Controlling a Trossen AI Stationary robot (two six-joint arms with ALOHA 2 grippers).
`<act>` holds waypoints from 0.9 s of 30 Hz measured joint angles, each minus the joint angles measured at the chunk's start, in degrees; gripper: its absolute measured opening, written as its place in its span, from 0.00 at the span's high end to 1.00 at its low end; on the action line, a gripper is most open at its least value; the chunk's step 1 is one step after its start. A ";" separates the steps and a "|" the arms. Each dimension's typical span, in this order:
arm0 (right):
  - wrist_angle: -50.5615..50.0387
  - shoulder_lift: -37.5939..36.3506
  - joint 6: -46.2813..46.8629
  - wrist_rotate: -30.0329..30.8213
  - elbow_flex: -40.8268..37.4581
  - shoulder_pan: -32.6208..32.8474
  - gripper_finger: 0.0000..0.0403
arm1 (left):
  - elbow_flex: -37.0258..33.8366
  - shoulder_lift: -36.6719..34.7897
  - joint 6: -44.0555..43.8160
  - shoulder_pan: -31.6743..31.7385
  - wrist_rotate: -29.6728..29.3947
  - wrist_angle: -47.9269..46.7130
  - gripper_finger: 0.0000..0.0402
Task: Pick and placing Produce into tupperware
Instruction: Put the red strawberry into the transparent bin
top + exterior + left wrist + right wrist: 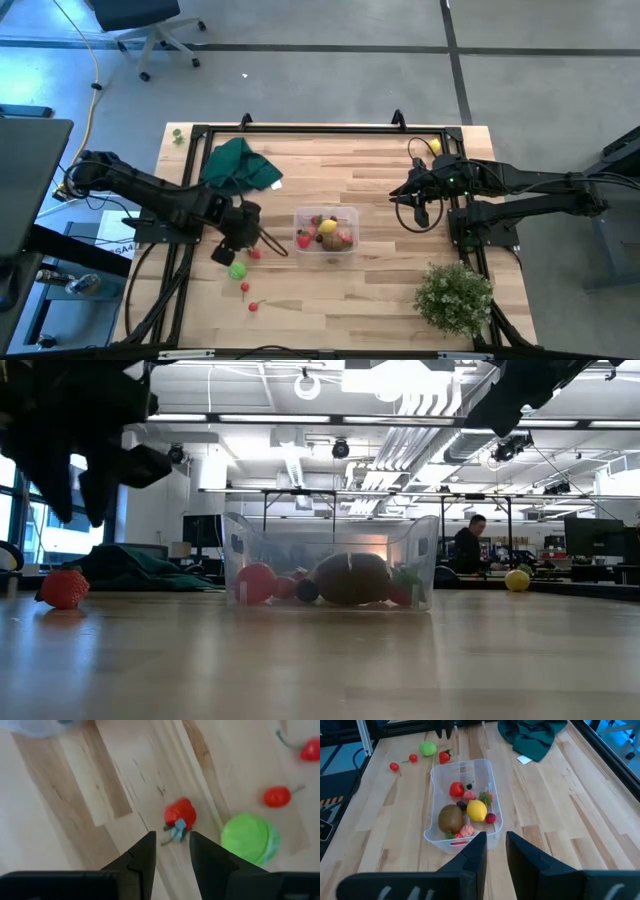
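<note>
The tupperware [325,232], a clear tub, stands mid-table holding several produce pieces: a brown one [450,818], a yellow one [476,810] and red ones. My left gripper [171,837] hangs nearly closed, pointing steeply down, just short of a red piece with a green stem [180,812] that lies on the wood left of the tub. A green round piece [250,837] and two small red ones [276,796] lie beside it. My right gripper [495,837] waits nearly closed to the right of the tub, raised above the table, with nothing between its fingers.
A dark green cloth [238,165] lies at the far left. A bushy plant [455,295] stands at the near right corner. A yellow piece [434,146] sits by the far right corner. Bare wood stretches along the near edge in front of the tub.
</note>
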 joint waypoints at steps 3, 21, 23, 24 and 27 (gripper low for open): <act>-0.06 0.01 0.00 -0.01 -0.02 0.00 0.85 | -0.67 0.44 3.02 0.09 0.13 1.73 0.74; 0.00 0.00 0.00 0.01 -0.02 -0.01 0.85 | -0.74 5.16 10.52 -0.30 2.02 5.45 0.47; -0.02 0.00 0.00 0.01 -0.02 -0.01 0.85 | -0.74 5.99 11.15 -0.68 2.42 5.93 0.44; -0.02 -0.03 0.00 -0.01 -0.02 0.00 0.85 | -0.74 6.26 11.52 -1.06 2.49 5.95 0.43; -0.01 0.01 0.00 0.00 -0.02 0.00 0.85 | -0.74 7.50 12.76 -2.29 2.49 7.12 0.43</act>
